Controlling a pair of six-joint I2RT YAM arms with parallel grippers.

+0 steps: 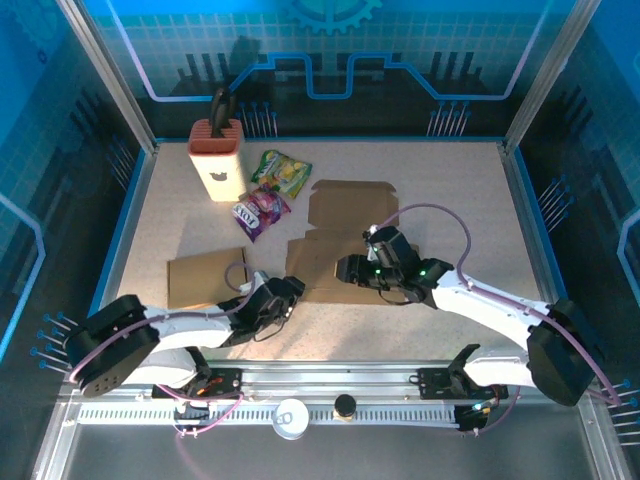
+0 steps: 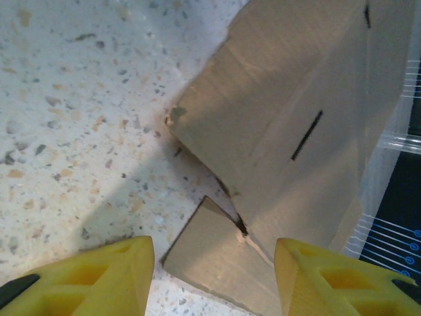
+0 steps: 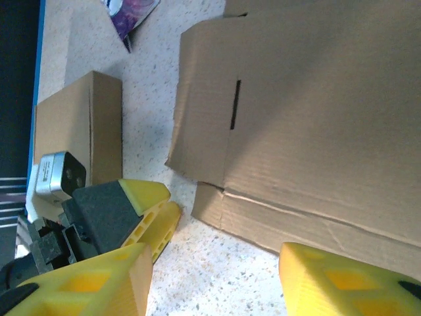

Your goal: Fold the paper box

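left pincer [image 2: 214, 266] spread over flap corner of paper box [image 2: 283, 99], right pincer [image 3: 217, 276] spread too, box's far edges cut off

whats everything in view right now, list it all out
box blank: 1, brown cardboard, lying unfolded at the table's centre
smaller cardboard box: 1, brown, flat, left of the box blank
knife block: 1, cream with a red top and a black handle sticking out, far left
green snack bag: 1, green and yellow, right of the knife block
purple snack bag: 1, purple, just nearer than the green one
table: 1, speckled beige
left gripper: 1, yellow fingers, open, at the box blank's near left corner
right gripper: 1, yellow fingers, open, above the box blank's near part
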